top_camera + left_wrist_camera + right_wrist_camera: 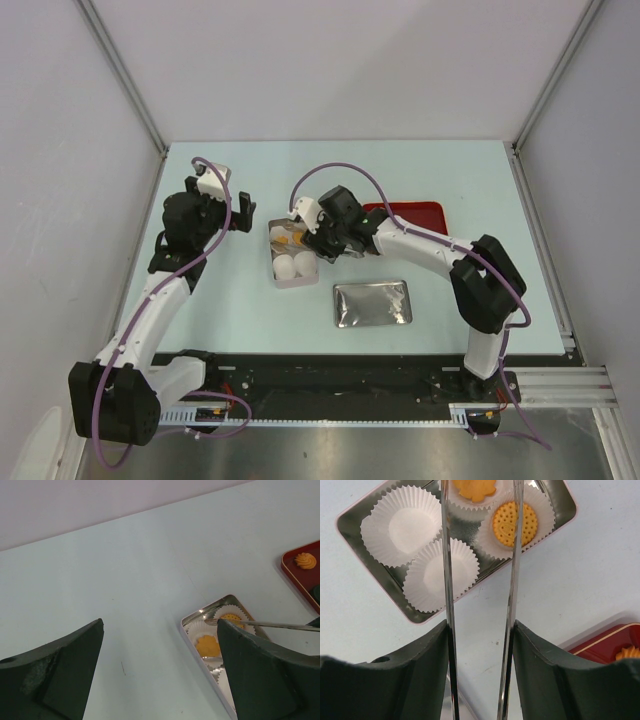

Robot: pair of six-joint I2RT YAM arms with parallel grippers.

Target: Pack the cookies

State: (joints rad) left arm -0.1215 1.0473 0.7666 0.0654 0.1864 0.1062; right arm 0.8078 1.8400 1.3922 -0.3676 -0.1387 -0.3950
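Round dotted cookie (515,523), flower-shaped cookie (476,488), both orange, flat in white cups (541,504)

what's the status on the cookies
Left pincer open, empty. Right pincer shut on tweezers, over the tin. Two cookies in cups, two cups empty, more on red tray. Nothing in the way.

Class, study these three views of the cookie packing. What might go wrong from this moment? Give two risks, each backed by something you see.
1. The tweezers in the right hand hang right over the tin; their thin tips might catch an empty paper cup and drag it out of place, or nudge the round cookie already packed.
2. The open left hand is held high, off to the side of the tin, so coming down too close might knock it.
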